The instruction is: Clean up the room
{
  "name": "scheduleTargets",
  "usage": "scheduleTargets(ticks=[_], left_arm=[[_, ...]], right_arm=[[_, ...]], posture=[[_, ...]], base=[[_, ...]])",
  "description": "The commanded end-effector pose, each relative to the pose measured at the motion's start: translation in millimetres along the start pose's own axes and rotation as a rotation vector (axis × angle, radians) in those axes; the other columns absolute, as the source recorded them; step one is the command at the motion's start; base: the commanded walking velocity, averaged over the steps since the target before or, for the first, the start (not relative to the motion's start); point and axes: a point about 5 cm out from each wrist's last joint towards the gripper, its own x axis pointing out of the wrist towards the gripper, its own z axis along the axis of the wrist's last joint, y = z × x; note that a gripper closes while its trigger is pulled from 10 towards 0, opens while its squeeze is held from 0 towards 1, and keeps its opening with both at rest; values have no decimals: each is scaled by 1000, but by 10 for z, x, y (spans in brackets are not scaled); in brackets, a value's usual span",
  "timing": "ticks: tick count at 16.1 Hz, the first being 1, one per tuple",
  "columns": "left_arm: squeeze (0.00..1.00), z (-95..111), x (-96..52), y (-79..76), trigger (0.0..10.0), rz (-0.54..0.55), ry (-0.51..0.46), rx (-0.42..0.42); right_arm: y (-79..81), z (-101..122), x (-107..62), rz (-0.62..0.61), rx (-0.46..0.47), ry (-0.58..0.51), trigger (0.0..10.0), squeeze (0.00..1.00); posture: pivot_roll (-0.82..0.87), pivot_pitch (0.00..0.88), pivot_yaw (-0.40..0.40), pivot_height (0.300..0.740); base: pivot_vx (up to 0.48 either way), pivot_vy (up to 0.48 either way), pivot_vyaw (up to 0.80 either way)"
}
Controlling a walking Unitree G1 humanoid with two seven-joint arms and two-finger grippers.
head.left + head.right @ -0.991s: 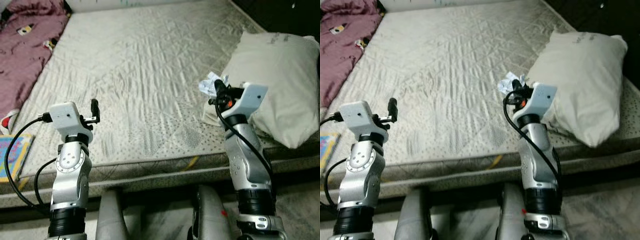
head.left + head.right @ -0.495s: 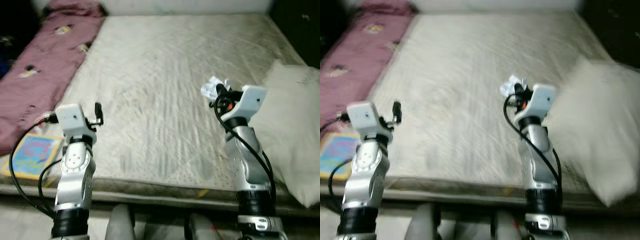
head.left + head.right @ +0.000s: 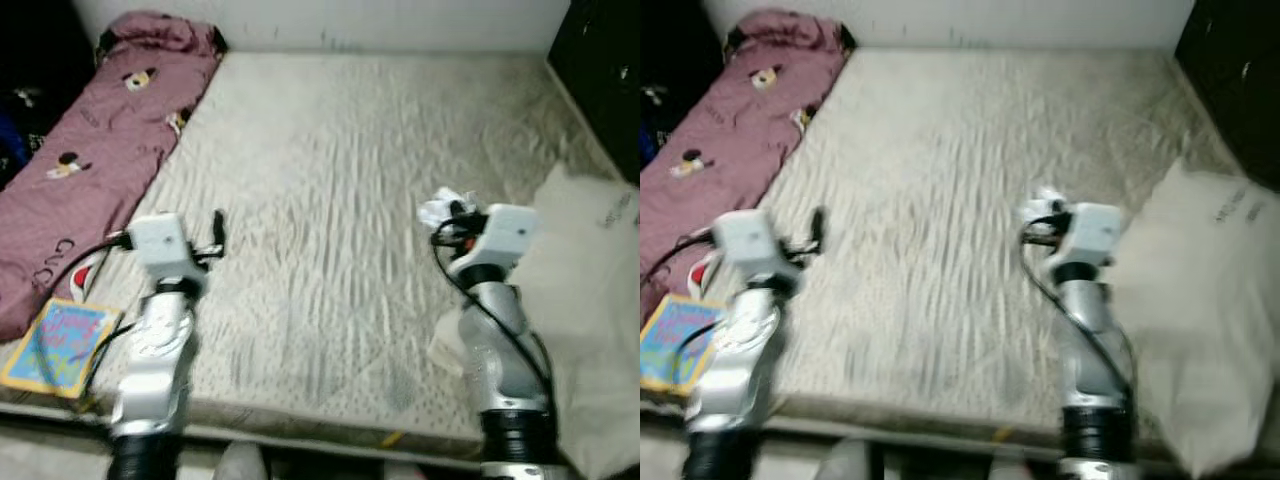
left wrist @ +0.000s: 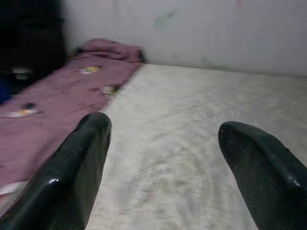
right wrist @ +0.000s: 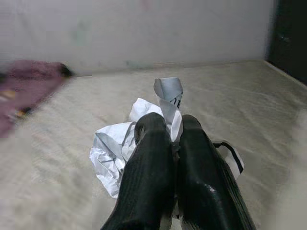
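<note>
Right gripper [image 5: 169, 132] pinching crumpled paper [image 5: 115, 146] above the mattress [image 3: 330, 200], left gripper [image 4: 163, 139] spread empty; walking jolts could shake the paper loose

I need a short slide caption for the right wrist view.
Right gripper shut on crumpled white paper, held above the quilted mattress.

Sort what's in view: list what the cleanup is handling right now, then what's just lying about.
In hand:
- crumpled paper, pinched in the right gripper above the mattress
- left gripper, open and holding nothing

Lying about:
- pillow
- maroon blanket
- colourful book
</note>
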Motion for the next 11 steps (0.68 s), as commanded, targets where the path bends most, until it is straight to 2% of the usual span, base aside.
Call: scheduleTargets(ticks=[1,4,7,8,11], left_arm=[[0,-8,-22,79,10000,31,8,-3],[0,-21,-53,33,10000,1,8,-35],[0,-72,-107,79,10000,17,24,-22],[0,-84,-91,93,10000,44,35,-2],[0,-33,-27,88,10000,30,11,8]], right_arm=[[116,68,18,44,-2,-30,10000,0],[79,36,-32,35,-4,-14,10000,0],[80,-32,-47,14,13,10,10000,0],[105,-29,-33,17,20,12,10000,0],[189,-55,9,35,47,41,10000,0]], posture=[[-123,0,61,731],[-121,0,66,740],[-112,0,75,740],[-104,0,68,740],[-92,0,35,740]], base=[[0,0,0],[0,0,0],[0,0,0],[0,0,0],[0,0,0]])
